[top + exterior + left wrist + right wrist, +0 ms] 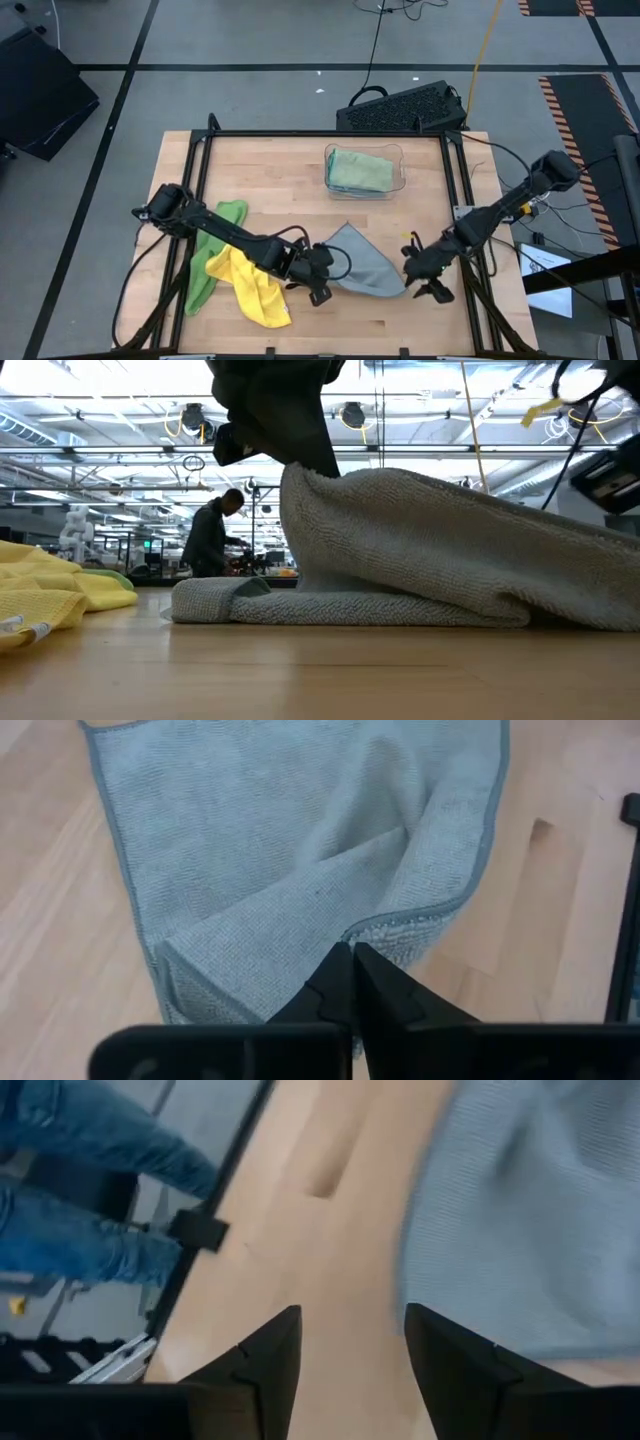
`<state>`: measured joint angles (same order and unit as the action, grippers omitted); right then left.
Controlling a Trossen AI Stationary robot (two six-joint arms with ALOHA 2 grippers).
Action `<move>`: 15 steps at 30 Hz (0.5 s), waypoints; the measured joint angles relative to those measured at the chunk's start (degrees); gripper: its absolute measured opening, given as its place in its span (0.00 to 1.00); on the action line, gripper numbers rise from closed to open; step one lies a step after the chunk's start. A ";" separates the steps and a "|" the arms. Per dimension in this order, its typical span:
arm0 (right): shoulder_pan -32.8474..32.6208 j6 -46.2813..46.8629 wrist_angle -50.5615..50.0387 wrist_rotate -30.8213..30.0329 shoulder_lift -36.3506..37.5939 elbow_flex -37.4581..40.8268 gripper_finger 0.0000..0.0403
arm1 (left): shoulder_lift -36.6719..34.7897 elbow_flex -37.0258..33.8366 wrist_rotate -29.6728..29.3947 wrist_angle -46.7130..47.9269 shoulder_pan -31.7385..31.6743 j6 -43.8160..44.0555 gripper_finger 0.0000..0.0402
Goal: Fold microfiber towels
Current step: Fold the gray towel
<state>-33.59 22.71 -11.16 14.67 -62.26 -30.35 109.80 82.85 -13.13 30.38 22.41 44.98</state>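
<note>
**Q:** Start at the left side of the table; what lies there?

**A:** A bright green towel [207, 262] lies crumpled by the left edge of the wooden table [280, 165]; a yellow towel [252, 285] lies bunched partly over it, toward the front edge; in the low view that yellow towel [45, 600] sits at the far left with a white tag at its hem.

**Q:** And your left gripper?

**A:** My left arm reaches across both of those; my left gripper [318, 281] is at the left edge of the grey towel [365, 262], fingers pressed together on a raised fold of it; the left wrist view shows my two dark fingertips [352, 982] meeting on the cloth's doubled edge; in the low view the grey towel [420, 550] is lifted into a peak there, while the rest slopes down to the table.

**Q:** Farther back?

**A:** A clear plastic bin [365, 170] stands near the back edge, middle-right; a sage green towel [358, 170] lies folded inside it.

**Q:** And the right side?

**A:** My right gripper [420, 272] sits just beside the grey towel's right edge, near the table's right rail; its fingers [262, 1365] stand apart with bare wood between them, holding nothing; the grey towel [530, 1220] lies just off to one side of them.
</note>
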 joint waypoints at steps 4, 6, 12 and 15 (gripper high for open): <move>-5.32 -0.09 0.22 -8.24 0.00 0.00 0.41 | 0.01 0.00 -0.43 -0.04 -0.69 -1.16 0.02; -7.65 -0.95 0.21 -14.03 -0.06 0.00 0.40 | 0.01 0.00 -0.47 -0.05 -0.99 -2.23 0.03; -10.31 -4.44 0.35 -21.99 -3.48 0.00 0.40 | 0.00 0.00 -0.52 0.10 -1.55 -5.09 0.02; -10.36 -5.03 0.52 -20.92 -6.76 0.00 0.40 | 0.00 0.00 -0.52 0.33 -1.77 -6.50 0.03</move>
<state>-43.96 17.68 -10.65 -6.24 -69.02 -30.35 109.80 82.85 -13.65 30.71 20.64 38.48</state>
